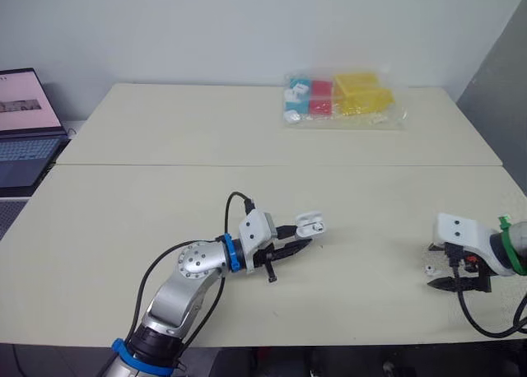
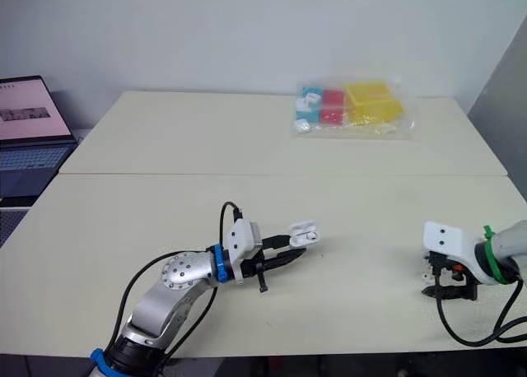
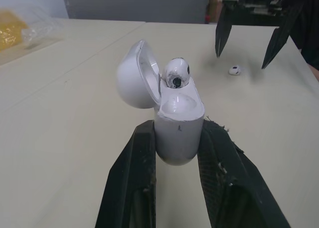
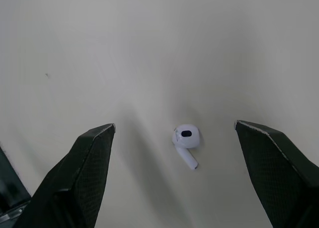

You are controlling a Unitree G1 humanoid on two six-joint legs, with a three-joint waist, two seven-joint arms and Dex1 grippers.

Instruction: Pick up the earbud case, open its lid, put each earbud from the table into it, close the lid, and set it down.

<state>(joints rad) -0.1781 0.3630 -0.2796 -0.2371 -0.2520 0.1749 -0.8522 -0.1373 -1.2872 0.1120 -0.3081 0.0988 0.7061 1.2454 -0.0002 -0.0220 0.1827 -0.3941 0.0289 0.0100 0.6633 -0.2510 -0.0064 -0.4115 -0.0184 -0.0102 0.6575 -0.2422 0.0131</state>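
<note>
Starting with the left pincer (image 1: 301, 237), close to dead centre of the counter (image 1: 165, 221). Clamped narrow on the earbud case (image 3: 179, 133), one black finger pressed against each side of the white body. Cannot tell whether resting on the surface or held just above it. Lid (image 3: 132, 81) flipped wide open, hanging off one side on its hinge. And look, tucked into the case, a seated earbud (image 3: 177, 73), rounded white head poking up out of its well, dark patch showing on top.

Over to 4 o'clock now, well apart from the case. Finding the right pincer (image 4: 174, 124) spread wide, gripping nothing, pointed down at the counter. Right there between the two black fingertips, lying flat on the bare surface: the loose earbud (image 4: 186, 138), white, stem angled away from its head. Touching neither finger, with clear gaps on both sides. Same pairing seen from the left wrist too, with the small white bud sitting low between the two dark tips.

Glancing up to 1 o'clock, at the far side of the counter: a clear plastic bag (image 1: 346, 97) of coloured blocks, yellow, red and blue, lying flat. Off at 9 o'clock, past the counter's edge, an open laptop (image 1: 25, 122) with its screen lit.
</note>
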